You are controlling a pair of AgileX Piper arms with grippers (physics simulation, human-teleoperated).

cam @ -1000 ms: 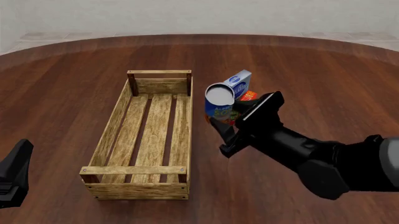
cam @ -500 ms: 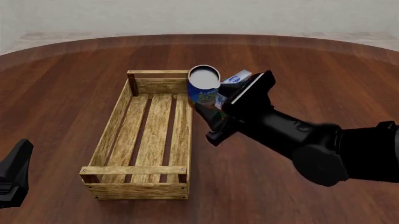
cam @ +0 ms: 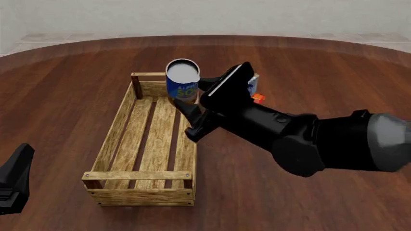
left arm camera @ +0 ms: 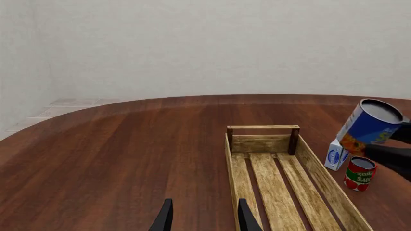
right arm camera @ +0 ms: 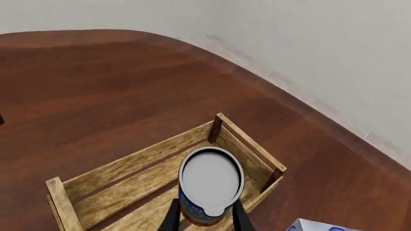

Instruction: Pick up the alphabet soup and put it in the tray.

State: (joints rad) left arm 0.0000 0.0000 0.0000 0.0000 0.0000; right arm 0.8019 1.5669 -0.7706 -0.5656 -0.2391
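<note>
The alphabet soup point(cam: 182, 82), a blue-labelled can with a grey top, hangs tilted above the far end of the tray point(cam: 115, 130), a long light-wood crate. My right gripper point(cam: 192, 100) is shut on the can's lower part. In the right wrist view the can point(right arm camera: 209, 185) sits between the fingers point(right arm camera: 172, 217) over the tray's slats point(right arm camera: 122, 192). The left wrist view shows the can point(left arm camera: 371, 126) held high at the tray's point(left arm camera: 262, 127) far right corner. My left gripper point(left arm camera: 204, 220) is open and empty, near the table's front left point(cam: 13, 185).
A white-and-blue carton point(left arm camera: 336, 155) and a red-and-green labelled can point(left arm camera: 359, 174) stand on the table just right of the tray's far end. In the front view the carton point(cam: 251, 83) is mostly hidden behind my right arm.
My right gripper has carried the soup can left and farther away, from beside the tray's right side to above its far end. The left arm has not moved.
</note>
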